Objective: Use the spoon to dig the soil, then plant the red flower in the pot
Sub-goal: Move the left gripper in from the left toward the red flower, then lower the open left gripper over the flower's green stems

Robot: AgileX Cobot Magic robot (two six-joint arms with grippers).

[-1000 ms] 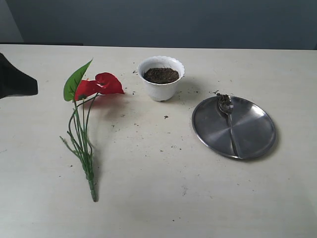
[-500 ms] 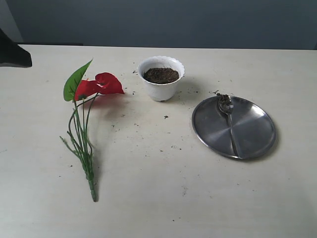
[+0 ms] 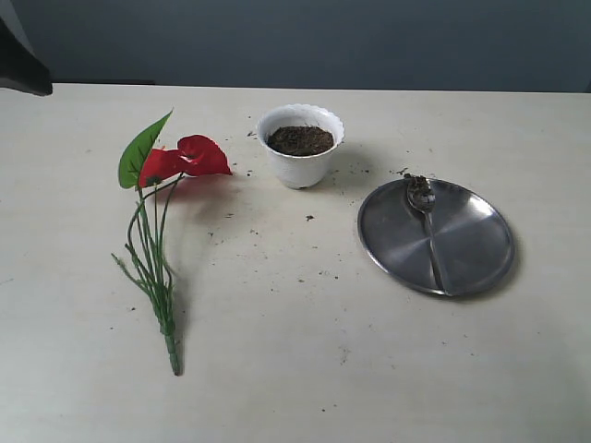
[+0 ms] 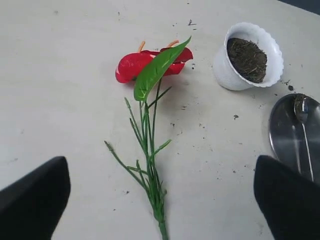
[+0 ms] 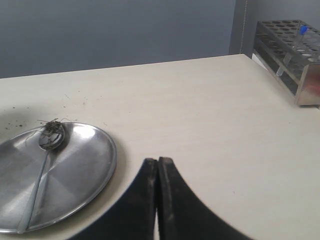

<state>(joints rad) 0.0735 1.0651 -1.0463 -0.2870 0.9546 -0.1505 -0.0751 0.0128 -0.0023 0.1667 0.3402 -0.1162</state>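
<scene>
**Flower lies lengthwise under the open left pincer**

The left gripper [image 4: 160, 165] hovers with jaws spread wide and empty above the red flower [image 3: 155, 268]. The flower lies flat at the table's left, its long axis running near to far: stem ends near, glossy red blooms and green leaf far. This arm is clearly the nearer one. Right of the blooms stands the pot [image 3: 300, 168], filled with soil [image 3: 300, 140]. Farther right, the spoon [image 3: 428, 231] rests on the steel plate [image 3: 476, 249], and the right gripper [image 5: 158, 161] is pressed shut and empty.

I see a round steel plate [image 3: 476, 242] on the pale table [image 3: 295, 369]. On the right wrist feed, a metal rack [image 5: 310, 80] holds 1 blue-capped tube [image 5: 300, 32].
</scene>
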